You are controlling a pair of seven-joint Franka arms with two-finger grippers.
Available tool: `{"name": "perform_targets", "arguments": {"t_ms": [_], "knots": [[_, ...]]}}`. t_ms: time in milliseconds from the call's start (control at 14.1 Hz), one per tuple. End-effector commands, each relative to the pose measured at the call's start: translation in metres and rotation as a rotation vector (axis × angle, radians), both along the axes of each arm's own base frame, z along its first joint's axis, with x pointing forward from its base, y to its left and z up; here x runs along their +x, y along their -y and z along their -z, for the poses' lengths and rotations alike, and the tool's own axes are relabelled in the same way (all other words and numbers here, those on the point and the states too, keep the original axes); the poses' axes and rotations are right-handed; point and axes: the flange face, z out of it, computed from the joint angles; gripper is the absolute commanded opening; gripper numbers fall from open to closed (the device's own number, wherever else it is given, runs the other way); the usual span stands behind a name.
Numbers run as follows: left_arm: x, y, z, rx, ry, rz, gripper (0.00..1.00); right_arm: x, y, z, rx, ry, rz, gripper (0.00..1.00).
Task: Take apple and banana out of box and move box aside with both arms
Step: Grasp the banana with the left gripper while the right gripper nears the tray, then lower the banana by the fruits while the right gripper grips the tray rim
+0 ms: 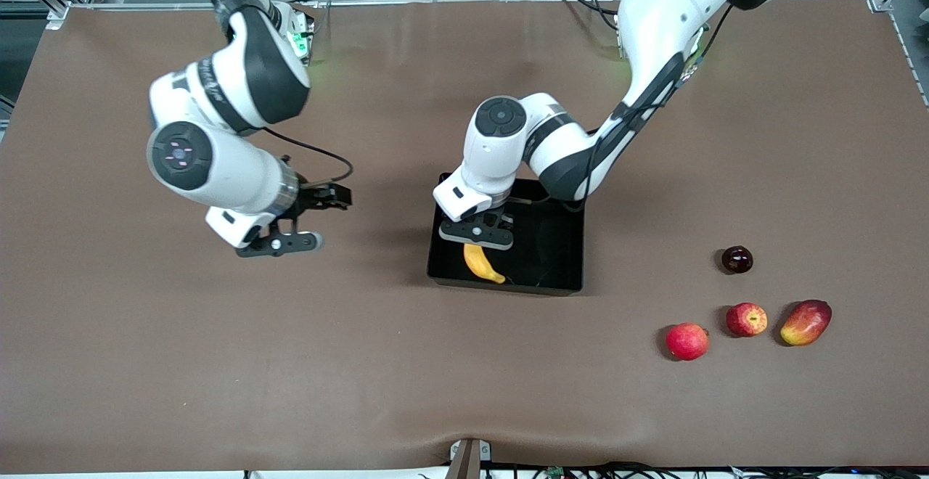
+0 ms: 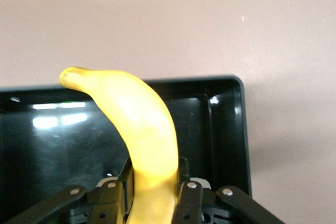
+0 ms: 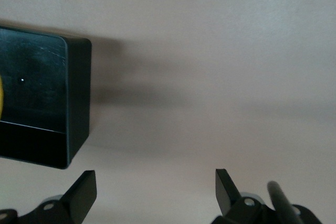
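Two claws are in view. The left claw (image 1: pixel 480 241) hangs over the black bin (image 1: pixel 559 276), at the bin's end toward the right arm, its fingers (image 2: pixel 190 199) clamped on the lower part of the banana (image 1: pixel 483 263). In the left wrist view the banana (image 2: pixel 142 140) curves up out of the grip, its tip reaching over the bin (image 2: pixel 231 129) wall.

The right claw (image 1: pixel 301 219) hovers over bare table (image 1: pixel 218 363) beside the bin, toward the right arm's end, fingers (image 3: pixel 84 192) spread wide with nothing between them. The right wrist view shows the bin (image 3: pixel 73 103) corner ahead of this claw and apart from it.

The streaked apple (image 1: pixel 747 319) sits on the table well away from both claws, toward the left arm's end, between a plain red round fruit (image 1: pixel 686 341) and a mango (image 1: pixel 805 322). A dark round fruit (image 1: pixel 737 259) lies near them, farther from the front camera.
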Motion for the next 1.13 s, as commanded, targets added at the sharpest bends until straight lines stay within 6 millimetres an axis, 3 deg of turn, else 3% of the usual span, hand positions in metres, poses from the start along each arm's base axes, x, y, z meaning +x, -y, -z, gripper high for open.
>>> {"name": "perform_targets", "arguments": {"t_ms": [0, 142, 283, 425, 638, 850, 992, 1062], "knots": [[0.022, -0.047, -0.043, 0.013, -0.024, 0.017, 0.00, 0.010, -0.009, 0.011, 0.003, -0.015, 0.034, 1.00], [0.046, -0.098, -0.064, 0.018, -0.078, 0.034, 0.00, 0.009, -0.022, 0.029, -0.008, -0.035, 0.021, 1.00], [0.061, -0.156, -0.072, 0.071, -0.154, 0.062, 0.00, 0.018, -0.034, 0.061, -0.008, -0.028, 0.066, 1.00], [0.071, -0.218, -0.069, 0.099, -0.241, 0.096, 0.00, 0.017, -0.062, 0.085, 0.034, -0.009, 0.110, 1.00], [0.074, -0.298, -0.043, 0.153, -0.294, 0.165, 0.00, 0.001, -0.117, 0.115, 0.052, 0.007, 0.193, 1.00], [0.074, -0.345, -0.011, 0.283, -0.298, 0.204, 0.00, -0.016, -0.162, 0.153, 0.064, 0.047, 0.225, 1.00], [0.076, -0.361, 0.010, 0.262, -0.309, 0.196, 0.00, -0.032, -0.182, 0.170, 0.035, 0.025, 0.273, 1.00], [0.075, -0.361, 0.014, 0.259, -0.310, 0.200, 0.00, -0.035, -0.183, 0.176, 0.016, 0.026, 0.262, 0.93]]}}
